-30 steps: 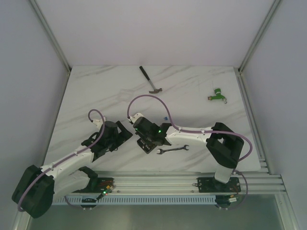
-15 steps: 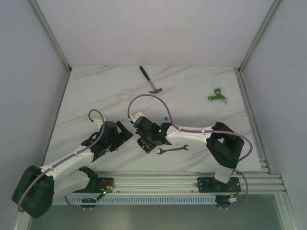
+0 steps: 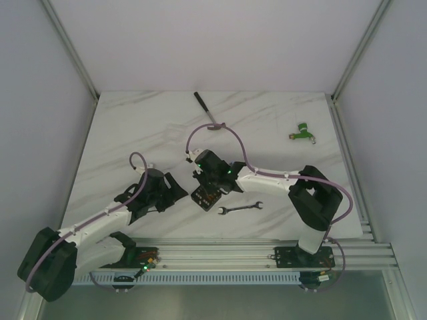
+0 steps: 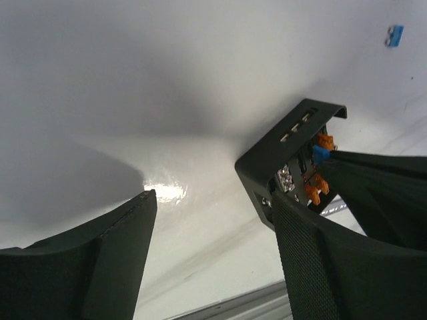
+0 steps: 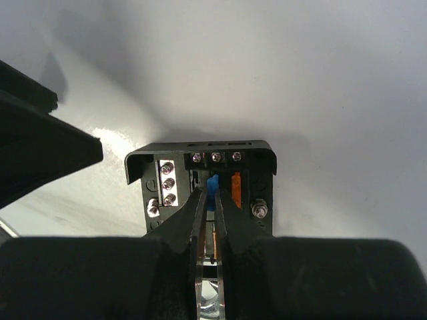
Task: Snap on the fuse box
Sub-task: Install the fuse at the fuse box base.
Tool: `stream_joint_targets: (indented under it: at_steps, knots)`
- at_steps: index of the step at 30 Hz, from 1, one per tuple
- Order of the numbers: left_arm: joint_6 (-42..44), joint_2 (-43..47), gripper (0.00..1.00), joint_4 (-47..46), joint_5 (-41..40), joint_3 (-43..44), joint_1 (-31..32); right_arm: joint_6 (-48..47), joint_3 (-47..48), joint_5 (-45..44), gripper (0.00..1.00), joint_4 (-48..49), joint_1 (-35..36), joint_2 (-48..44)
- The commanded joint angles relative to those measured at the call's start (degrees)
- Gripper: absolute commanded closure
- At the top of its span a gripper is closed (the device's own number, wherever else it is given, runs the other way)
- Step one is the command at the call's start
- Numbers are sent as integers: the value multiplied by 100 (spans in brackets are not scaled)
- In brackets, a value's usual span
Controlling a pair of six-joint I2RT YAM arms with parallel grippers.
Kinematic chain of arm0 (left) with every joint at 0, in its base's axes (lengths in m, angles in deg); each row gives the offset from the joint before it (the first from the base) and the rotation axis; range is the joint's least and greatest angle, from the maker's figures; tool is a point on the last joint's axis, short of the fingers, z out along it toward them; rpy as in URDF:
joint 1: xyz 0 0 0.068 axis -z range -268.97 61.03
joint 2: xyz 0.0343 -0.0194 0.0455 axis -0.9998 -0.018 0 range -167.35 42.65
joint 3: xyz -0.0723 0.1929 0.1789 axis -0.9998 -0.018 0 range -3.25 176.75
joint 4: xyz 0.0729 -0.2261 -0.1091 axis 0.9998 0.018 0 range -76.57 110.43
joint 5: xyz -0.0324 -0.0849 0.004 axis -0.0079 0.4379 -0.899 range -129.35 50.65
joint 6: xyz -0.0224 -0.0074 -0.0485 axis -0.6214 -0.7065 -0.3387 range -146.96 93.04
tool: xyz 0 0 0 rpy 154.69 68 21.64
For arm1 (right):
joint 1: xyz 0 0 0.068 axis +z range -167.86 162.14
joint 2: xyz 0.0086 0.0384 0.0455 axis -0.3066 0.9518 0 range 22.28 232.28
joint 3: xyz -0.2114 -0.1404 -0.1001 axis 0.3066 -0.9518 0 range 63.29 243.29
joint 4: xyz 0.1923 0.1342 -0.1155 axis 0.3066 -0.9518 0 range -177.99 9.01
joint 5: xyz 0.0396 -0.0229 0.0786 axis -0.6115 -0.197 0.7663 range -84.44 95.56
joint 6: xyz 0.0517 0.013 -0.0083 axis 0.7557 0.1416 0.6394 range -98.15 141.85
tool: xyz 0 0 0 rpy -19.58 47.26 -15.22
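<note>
I have the fuse box (image 3: 203, 198) on the worktop (image 3: 127, 133) near its front. The left end effector (image 3: 177, 191) sits just left of it. The right end effector (image 5: 209, 197) reaches into it from behind. A wrench (image 3: 241, 208) lies just right, and a hammer (image 3: 207, 109) well behind.

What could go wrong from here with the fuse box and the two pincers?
1. The right pincer, nearly shut, has its tips at the blue fuse inside the fuse box; a push or pull might dislodge that fuse.
2. The left pincer stands open beside the box, not around it, so the unbraced box may slide toward the wrench.
</note>
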Motion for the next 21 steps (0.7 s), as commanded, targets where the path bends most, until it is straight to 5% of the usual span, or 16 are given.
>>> stream_joint_targets:
  at_steps: [1, 21]
  knots:
    - [62, -129, 25, -82, 603, 87, 45, 131, -246, 481, 93, 127, -151, -35]
    - [-138, -898, 47, -505, 335, 365, 314, -331, -376, 361, 84, -115, -335, -82]
